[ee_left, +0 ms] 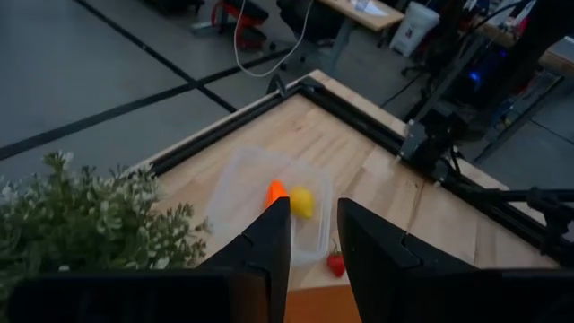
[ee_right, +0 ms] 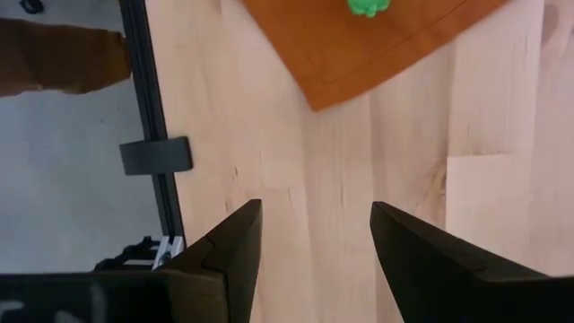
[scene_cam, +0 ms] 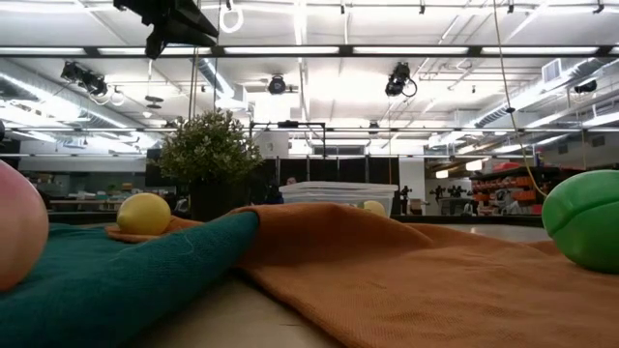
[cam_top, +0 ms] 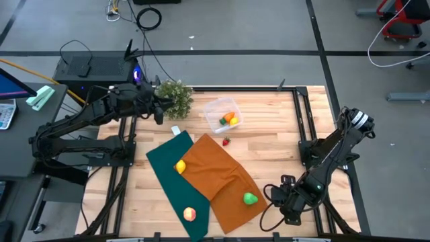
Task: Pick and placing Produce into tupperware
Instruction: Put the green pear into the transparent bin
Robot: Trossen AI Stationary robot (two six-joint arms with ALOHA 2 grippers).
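While both arms hang clear of the produce, the tupperware (cam_top: 222, 115) sits on the tabletop (cam_top: 269, 148) at about 12 o'clock from the cloths, its long axis running slantwise from 8 o'clock to 2 o'clock in the high view. Inside it lie an orange piece (cam_top: 230, 116) with a green top and a yellow piece (cam_top: 235, 122), close together. A small red piece (cam_top: 226, 141) lies on bare wood just outside the box, at its 6 o'clock. A yellow fruit (cam_top: 180, 167) rests where the green cloth (cam_top: 164, 165) meets the orange cloth (cam_top: 218, 178). A peach-coloured fruit (cam_top: 190, 214) sits near the green cloth's 6 o'clock end. A green fruit (cam_top: 250, 198) lies on the orange cloth towards 4 o'clock.

The left claw (ee_left: 314, 247) hovers by the potted plant (cam_top: 175, 98), at 9 o'clock from the box, its fingers slightly parted with nothing between them. The right claw (ee_right: 314, 242) hangs low over bare wood at 3 o'clock from the green fruit, fingers spread apart and empty.
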